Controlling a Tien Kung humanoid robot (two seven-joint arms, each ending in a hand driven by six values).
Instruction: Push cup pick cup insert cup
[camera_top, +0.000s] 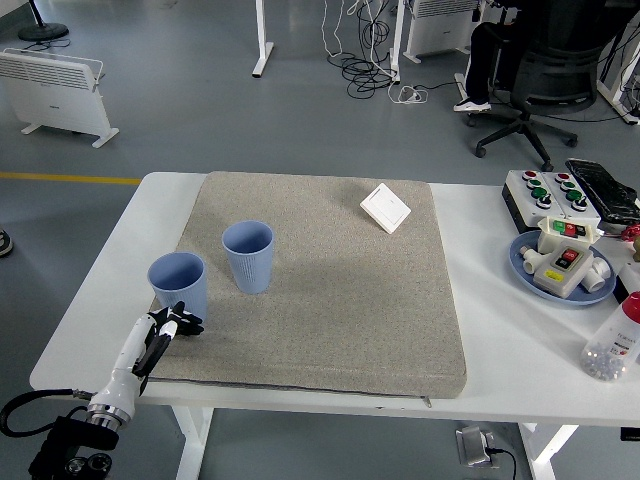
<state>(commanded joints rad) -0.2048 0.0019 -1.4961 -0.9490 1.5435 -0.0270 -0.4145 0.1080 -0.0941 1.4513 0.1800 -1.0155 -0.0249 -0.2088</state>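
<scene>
Two blue cups stand upright on the grey mat (330, 290). One cup (178, 286) is at the mat's left edge, the other cup (248, 256) a little to its right and farther back. My left hand (172, 325) comes in from the lower left corner and sits just in front of the left cup, close to its base. Its fingers are loosely curled and hold nothing. Whether they touch the cup I cannot tell. The right arm does not show.
A white switch plate (385, 208) lies at the mat's back right. Off the mat to the right are a button box (548, 193), a blue plate (523, 268) with switch parts, and a clear bottle (612, 343) of small pieces near the table's edge.
</scene>
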